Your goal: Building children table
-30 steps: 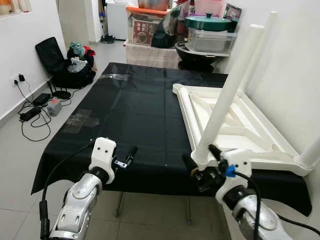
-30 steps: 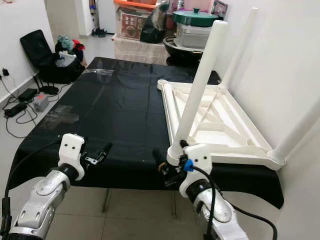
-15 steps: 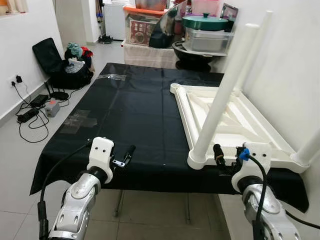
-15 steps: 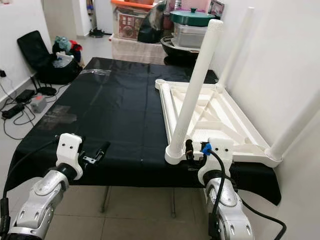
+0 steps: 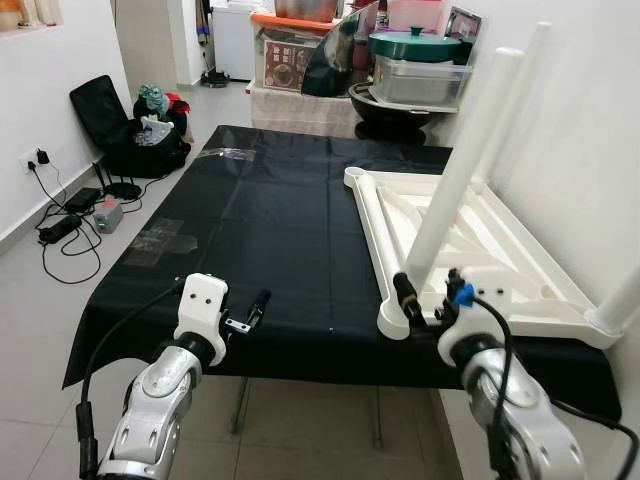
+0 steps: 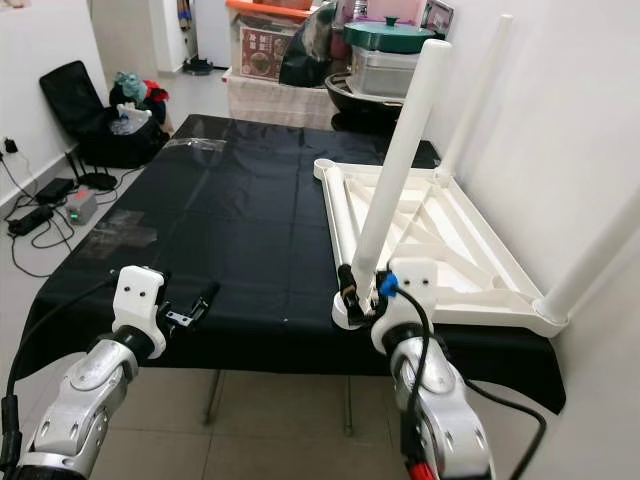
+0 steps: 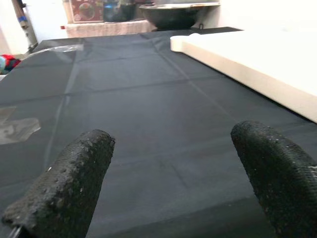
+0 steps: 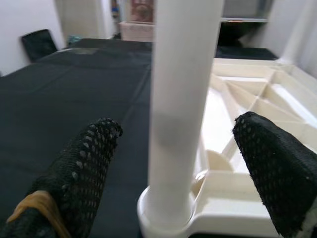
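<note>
A white tabletop lies upside down on a black-covered table, by the wall. 3 legs stand in its corners; the far-left corner looks empty, so probably 1 remains. Right gripper gapes wide around the near leg, holding nothing. Left gripper hovers open, empty. Behind, a lidded tub, contents hidden.

My left gripper hovers low ahead of me, fingers spread. My right gripper is raised forward, fingers wide apart.

white walls, grey tiled floor
</note>
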`<state>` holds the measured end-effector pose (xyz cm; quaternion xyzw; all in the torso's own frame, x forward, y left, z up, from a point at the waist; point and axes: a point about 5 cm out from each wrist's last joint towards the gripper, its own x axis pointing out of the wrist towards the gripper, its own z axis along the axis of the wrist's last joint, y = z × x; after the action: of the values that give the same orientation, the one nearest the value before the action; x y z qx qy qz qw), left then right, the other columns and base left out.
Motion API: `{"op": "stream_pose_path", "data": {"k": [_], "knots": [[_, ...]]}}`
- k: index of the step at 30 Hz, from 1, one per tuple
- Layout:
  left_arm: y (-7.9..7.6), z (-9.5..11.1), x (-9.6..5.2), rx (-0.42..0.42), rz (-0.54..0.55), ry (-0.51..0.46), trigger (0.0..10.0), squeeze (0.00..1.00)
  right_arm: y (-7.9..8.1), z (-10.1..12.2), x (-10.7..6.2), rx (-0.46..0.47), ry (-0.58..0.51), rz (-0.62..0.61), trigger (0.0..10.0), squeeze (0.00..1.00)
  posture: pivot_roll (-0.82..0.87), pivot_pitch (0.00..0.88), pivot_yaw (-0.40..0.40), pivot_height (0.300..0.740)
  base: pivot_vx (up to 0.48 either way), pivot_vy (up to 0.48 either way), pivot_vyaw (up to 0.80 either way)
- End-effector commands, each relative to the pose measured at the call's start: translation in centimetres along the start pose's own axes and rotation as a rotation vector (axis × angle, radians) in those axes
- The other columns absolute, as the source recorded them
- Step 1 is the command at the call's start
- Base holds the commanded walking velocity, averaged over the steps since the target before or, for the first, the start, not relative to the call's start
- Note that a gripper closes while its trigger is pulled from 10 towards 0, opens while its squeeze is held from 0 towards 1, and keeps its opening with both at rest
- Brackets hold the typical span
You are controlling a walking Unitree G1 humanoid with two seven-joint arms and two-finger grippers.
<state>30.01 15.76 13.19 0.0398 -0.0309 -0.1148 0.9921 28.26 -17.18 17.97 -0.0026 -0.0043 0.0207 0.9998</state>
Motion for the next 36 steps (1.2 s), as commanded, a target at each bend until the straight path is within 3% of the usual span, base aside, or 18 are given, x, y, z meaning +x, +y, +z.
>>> {"op": "stream_pose_path", "data": {"k": [1, 4, 12, 15, 21, 22, 23, 31, 36], "knots": [[0.0, -0.2, 0.1, 0.000, 0.002, 0.004, 10.0, 0.00, -0.5, -0.1, 0.2, 0.001, -0.001, -0.025, 10.0, 0.00, 0.05, 0.000, -0.101, 0.740, 0.000, 0.000, 0.00], [-0.3, -0.1, 0.2, -0.002, -0.003, 0.001, 10.0, 0.00, -0.5, 0.0, 1.6, -0.025, -0.002, -0.013, 10.0, 0.00, 0.06, 0.000, -0.114, 0.740, 0.000, 0.000, 0.00], [-0.5, -0.1, 0.2, -0.003, -0.005, -0.002, 10.0, 0.00, -0.6, 0.2, 2.4, -0.028, -0.008, -0.023, 10.0, 0.00, 0.07, 0.000, -0.118, 0.740, 0.000, 0.000, 0.00], [-0.6, -0.1, 0.3, -0.005, -0.010, -0.003, 10.0, 0.00, 0.0, 1.3, 4.1, -0.013, -0.048, -0.033, 10.0, 0.00, 0.06, 0.000, -0.117, 0.740, 0.000, 0.000, 0.00], [-0.7, -0.1, 0.3, -0.003, -0.014, -0.002, 10.0, 0.00, 0.3, 1.7, 5.4, 0.008, -0.051, -0.080, 10.0, 0.00, 0.08, 0.000, -0.127, 0.740, 0.000, 0.000, 0.00], [-0.6, -0.1, 0.2, -0.002, -0.009, -0.002, 10.0, 0.00, 0.3, 1.5, 5.7, 0.018, -0.038, -0.109, 3.3, 0.00, 0.08, 0.000, -0.132, 0.740, 0.000, 0.000, 0.00], [-0.5, -0.1, 0.2, 0.000, -0.005, -0.002, 10.0, 0.00, 0.3, 1.2, 5.8, 0.028, -0.032, -0.133, 0.0, 0.00, 0.09, 0.000, -0.135, 0.740, 0.000, 0.000, 0.00], [-0.3, -0.1, 0.0, 0.005, 0.005, 0.002, 10.0, 0.00, 0.6, 0.2, 5.6, 0.020, 0.003, -0.152, 0.0, 0.00, 0.08, 0.000, -0.126, 0.740, 0.000, 0.000, 0.00], [-0.6, -0.3, 0.1, 0.006, -0.012, 0.010, 10.0, 0.00, 1.4, -0.2, 4.8, 0.022, -0.022, -0.059, 0.0, 0.00, 0.06, 0.000, -0.109, 0.740, 0.000, 0.000, 0.00]]}}
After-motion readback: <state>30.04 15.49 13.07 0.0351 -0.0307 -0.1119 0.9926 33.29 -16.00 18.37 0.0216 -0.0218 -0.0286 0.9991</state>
